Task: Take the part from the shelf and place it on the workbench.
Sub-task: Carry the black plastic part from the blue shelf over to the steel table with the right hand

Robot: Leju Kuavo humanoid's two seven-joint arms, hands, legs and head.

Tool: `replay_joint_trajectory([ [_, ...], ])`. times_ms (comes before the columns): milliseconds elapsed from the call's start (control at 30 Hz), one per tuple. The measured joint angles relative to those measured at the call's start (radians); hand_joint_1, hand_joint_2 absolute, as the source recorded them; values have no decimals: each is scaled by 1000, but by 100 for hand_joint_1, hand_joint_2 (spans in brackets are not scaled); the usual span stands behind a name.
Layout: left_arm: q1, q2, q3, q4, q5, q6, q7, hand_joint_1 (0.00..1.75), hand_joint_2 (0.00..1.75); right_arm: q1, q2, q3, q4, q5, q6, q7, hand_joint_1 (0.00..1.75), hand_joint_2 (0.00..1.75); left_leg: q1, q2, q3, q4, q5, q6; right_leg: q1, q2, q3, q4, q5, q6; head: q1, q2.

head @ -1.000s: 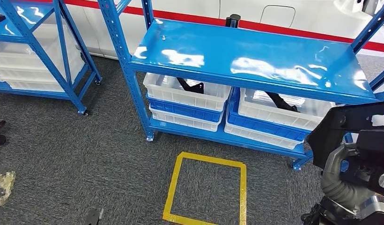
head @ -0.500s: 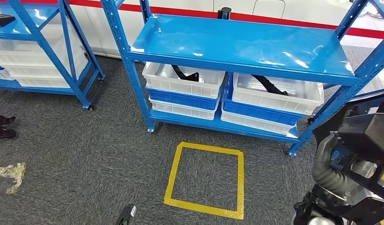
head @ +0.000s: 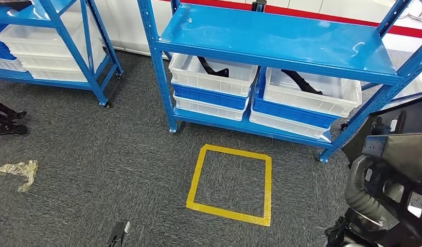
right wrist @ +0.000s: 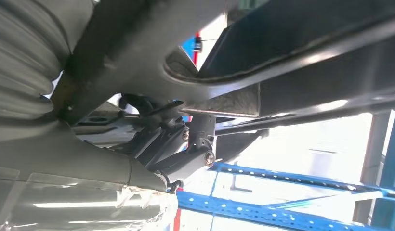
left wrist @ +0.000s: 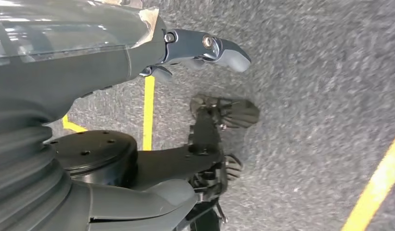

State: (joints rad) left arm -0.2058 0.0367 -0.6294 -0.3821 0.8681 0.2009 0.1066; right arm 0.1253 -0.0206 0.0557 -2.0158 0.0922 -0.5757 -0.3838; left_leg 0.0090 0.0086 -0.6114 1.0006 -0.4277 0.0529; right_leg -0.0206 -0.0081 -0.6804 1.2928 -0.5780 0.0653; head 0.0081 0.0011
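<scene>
A large black part [head: 399,149] with angular brackets sits at the lower right of the head view, held by my right hand [head: 371,193], whose grey ribbed cover shows beneath it. In the right wrist view the part [right wrist: 306,62] spans the picture, and the dark fingers [right wrist: 186,144] curl up against its underside. My left hand [left wrist: 205,45] hangs beside my body over the grey carpet, fingers extended and holding nothing. Its tip [head: 119,234] shows in the head view. A blue rack [head: 281,41] with a flat bare top shelf stands ahead.
Two white bins [head: 211,77] [head: 312,92] on stacked blue and white bins sit on the rack's lower shelf, each with a black part inside. A yellow taped square [head: 196,177] marks the carpet before the rack. Another blue rack [head: 54,31] stands left. A plastic scrap [head: 18,170] lies nearby.
The whole picture has shifted, so the camera has moved: the rack now sits higher and further right. My right hand still holds the black part.
</scene>
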Motion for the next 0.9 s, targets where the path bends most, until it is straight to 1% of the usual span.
replay_joint_trajectory([
  [33, 4, 5, 2, 0, -8, -5, -8, 0, 175, 5, 0, -2, -3, 6, 1, 1, 175, 175, 0, 0, -13, 0, 9, -3, -1, 0, 30, -22, 21, 12, 1, 0],
  [67, 8, 9, 3, 0, -17, -9, -17, 0, 175, 10, 1, -6, -6, 11, 4, 3, 175, 175, 1, 0, -25, 1, 18, -8, -3, 0, 76, -77, 44, 22, 1, 0],
  [100, 11, 13, 4, 1, -26, -11, -25, 0, 175, 13, 1, -9, -11, 12, 9, 6, 175, 175, 0, 0, -34, 2, 26, -14, -4, 0, 133, -154, 54, 25, 2, 0],
  [133, 12, 16, 5, 1, -33, -10, -31, 0, 175, 16, 2, -13, -15, 12, 14, 8, 175, 175, -1, 0, -41, 3, 35, -20, -2, 2, 185, -230, 52, 20, 2, 0],
  [167, 13, 20, 7, 1, -38, -9, -34, 0, 175, 20, 2, -16, -19, 10, 20, 12, 175, 175, -4, 1, -44, 3, 43, -26, 0, 3, 217, -285, 43, 12, 1, 0],
  [200, 14, 23, 8, 2, -41, -8, -36, 0, 175, 23, 3, -18, -22, 7, 24, 14, 175, 175, -5, 1, -45, 2, 51, -31, 4, 4, 232, -315, 32, 4, 0, 0],
  [233, 14, 26, 8, 2, -42, -7, -37, 0, 175, 27, 3, -20, -24, 6, 26, 15, 175, 175, -5, 1, -45, 0, 58, -36, 5, 5, 231, -322, 30, -5, -2, 0],
  [267, 15, 29, 9, 3, -43, -4, -37, 0, 175, 29, 4, -22, -26, 5, 27, 16, 175, 175, -4, 0, -47, 1, 60, -40, 1, 5, 225, -320, 35, -12, -2, 0],
  [300, 15, 31, 9, 3, -46, -3, -36, 0, 175, 30, 5, -23, -28, 5, 28, 16, 175, 175, -2, 0, -52, 10, 48, -44, -2, 5, 223, -319, 40, -22, -3, 0],
  [333, 16, 32, 9, 3, -50, -1, -35, 0, 175, 30, 6, -24, -30, 5, 31, 16, 175, 175, 0, -1, -63, 38, 21, -49, -5, 6, 220, -319, 47, -33, -3, 0],
  [367, 16, 31, 9, 3, -54, 2, -34, 0, 175, 30, 8, -24, -32, 5, 35, 15, 175, 175, 2, -1, -81, 86, -19, -52, -7, 6, 218, -319, 53, -44, -4, 0],
  [400, 16, 31, 9, 3, -57, 3, -34, 0, 175, 30, 9, -25, -33, 5, 39, 15, 175, 175, 2, -2, -104, 153, -63, -56, -4, 8, 213, -318, 58, -52, -5, 0],
  [433, 18, 30, 10, 2, -60, 6, -37, 0, 175, 31, 11, -25, -34, 5, 43, 15, 175, 175, 2, -2, -127, 223, -99, -58, -1, 9, 207, -317, 63, -57, -6, 0],
  [467, 21, 29, 11, -2, -64, 12, -42, 0, 175, 33, 13, -25, -34, 5, 46, 16, 175, 175, 2, -3, -142, 275, -116, -60, 2, 13, 202, -315, 66, -59, -6, 0],
  [500, 25, 28, 11, -10, -69, 22, -46, 0, 175, 35, 15, -26, -34, 6, 48, 16, 175, 175, 2, -4, -140, 294, -115, -59, 3, 17, 198, -313, 68, -59, -6, 0],
  [533, 31, 27, 13, -22, -75, 36, -50, 0, 175, 37, 17, -27, -35, 7, 49, 16, 175, 175, 2, -6, -118, 271, -96, -57, 4, 23, 196, -311, 69, -59, -6, 0],
  [567, 37, 25, 14, -36, -81, 51, -51, 0, 175, 39, 19, -29, -35, 8, 50, 16, 175, 175, 2, -13, -79, 214, -66, -53, 5, 29, 195, -309, 69, -58, -7, 0],
  [600, 43, 25, 16, -50, -85, 61, -51, 0, 175, 40, 21, -31, -36, 9, 51, 16, 175, 175, 3, -27, -34, 145, -43, -46, 5, 35, 194, -307, 68, -57, -7, 0],
  [633, 47, 24, 18, -61, -88, 68, -50, 0, 175, 40, 22, -33, -37, 10, 52, 16, 175, 175, 3, -41, 2, 87, -26, -41, 7, 40, 190, -305, 68, -56, -6, 0],
  [667, 51, 23, 19, -70, -90, 71, -50, 0, 175, 39, 23, -34, -39, 11, 52, 16, 175, 175, 3, -52, 24, 49, -19, -37, 9, 46, 187, -304, 69, -52, -5, 0],
  [700, 54, 23, 20, -78, -93, 75, -47, 0, 175, 40, 23, -36, -40, 12, 52, 16, 175, 175, 1, -55, 32, 35, -22, -34, 9, 52, 183, -303, 71, -48, -5, 0],
  [767, 57, 22, 23, -98, -99, 84, -40, 0, 175, 42, 25, -40, -45, 14, 52, 17, 175, 175, 0, -41, 31, 20, -23, -27, 9, 61, 174, -302, 74, -36, -6, 0],
  [800, 57, 22, 25, -111, -104, 90, -37, 0, 175, 43, 26, -43, -49, 16, 51, 17, 175, 175, 1, -34, 32, 10, -21, -21, 9, 57, 164, -295, 70, -32, -6, 0],
  [833, 57, 22, 27, -123, -109, 96, -35, 0, 175, 44, 27, -46, -53, 18, 49, 17, 175, 175, 4, -27, 32, 0, -19, -16, 10, 49, 149, -272, 57, -31, -4, 0],
  [867, 57, 21, 29, -134, -114, 101, -34, 0, 175, 45, 27, -49, -56, 20, 48, 18, 175, 175, 7, -21, 31, -6, -16, -11, 11, 38, 126, -229, 36, -31, -2, 0],
  [900, 57, 20, 30, -142, -119, 105, -34, 0, 175, 46, 27, -51, -57, 21, 46, 18, 175, 175, 6, -17, 30, -8, -14, -8, 9, 28, 96, -166, 10, -34, 1, 0],
])
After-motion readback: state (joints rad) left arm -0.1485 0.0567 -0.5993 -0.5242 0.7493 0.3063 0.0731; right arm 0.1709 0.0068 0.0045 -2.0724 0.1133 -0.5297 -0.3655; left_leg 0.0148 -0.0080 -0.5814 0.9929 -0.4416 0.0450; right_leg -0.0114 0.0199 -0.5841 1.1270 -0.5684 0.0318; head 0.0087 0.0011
